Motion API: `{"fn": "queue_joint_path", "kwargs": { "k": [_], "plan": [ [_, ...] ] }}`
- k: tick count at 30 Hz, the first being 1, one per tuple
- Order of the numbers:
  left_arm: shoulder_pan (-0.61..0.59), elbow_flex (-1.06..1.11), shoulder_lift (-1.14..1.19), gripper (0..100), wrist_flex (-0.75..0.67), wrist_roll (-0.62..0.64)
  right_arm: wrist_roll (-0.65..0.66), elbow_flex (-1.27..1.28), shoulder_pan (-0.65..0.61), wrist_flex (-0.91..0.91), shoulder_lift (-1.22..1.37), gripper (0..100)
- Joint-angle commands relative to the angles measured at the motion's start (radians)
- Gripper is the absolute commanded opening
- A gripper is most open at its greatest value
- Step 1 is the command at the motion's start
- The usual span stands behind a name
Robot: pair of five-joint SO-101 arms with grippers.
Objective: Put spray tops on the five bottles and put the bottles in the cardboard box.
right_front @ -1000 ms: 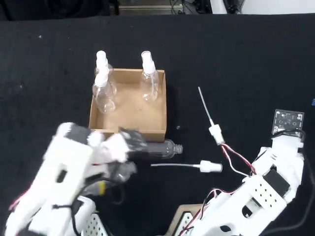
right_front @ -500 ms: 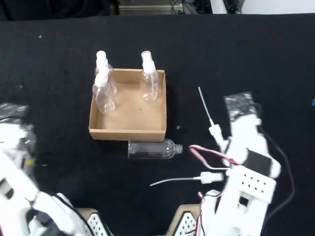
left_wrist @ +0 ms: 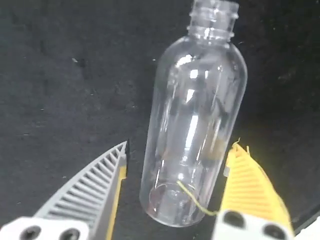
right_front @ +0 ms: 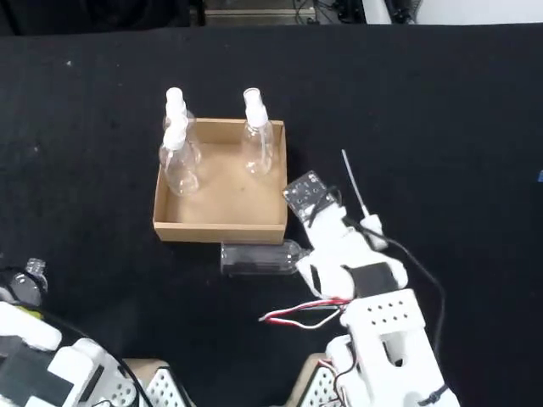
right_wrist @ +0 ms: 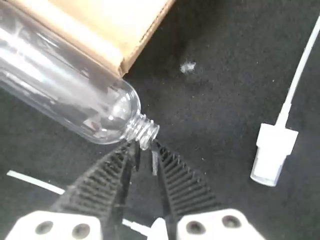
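The likeliest slip is right at the tips of the right gripper. Its two black ribbed jaws stand only a narrow slit apart and hold nothing, and their tips touch the threaded mouth of the clear plastic bottle lying on its side. Any push forward would probably roll or shove that light, round bottle along the black cloth rather than catch it, and so thin a slit would not take the neck. Just past the bottle's shoulder from these jaws runs the corner wall of the shallow brown cardboard box, which could jam the bottle if it is nudged that way. Off to one side of the jaws, apart from them, lies a white spray top with a long thin dip tube, not yet fitted. The left gripper, one jaw grey and one yellow, is spread a little wider than a bottle and straddles, without clamping, the base of a second uncapped clear bottle, whose neck points away from the jaws. Closing so low may let it tip. Farthest off, three clear bottles with white spray tops stand in the box.
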Motion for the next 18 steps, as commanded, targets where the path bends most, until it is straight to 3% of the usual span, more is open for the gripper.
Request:
{"fn": "queue_joint_path", "kwargs": {
  "k": [1,8,13,18],
  "plan": [
    [0.061,-0.104,0.000,29,0.040,-0.014,-0.012,0.007,-0.021,-0.044,0.005,2.5],
    [0.154,-0.105,0.002,29,-0.006,-0.097,-0.014,0.031,-0.021,-0.044,0.005,2.4],
    [0.217,-0.071,0.003,29,-0.014,-0.038,-0.006,0.030,-0.021,-0.044,0.005,2.5],
    [0.219,0.001,0.003,29,-0.130,0.020,-0.011,0.031,-0.021,-0.044,0.005,2.5]
  ]
}}
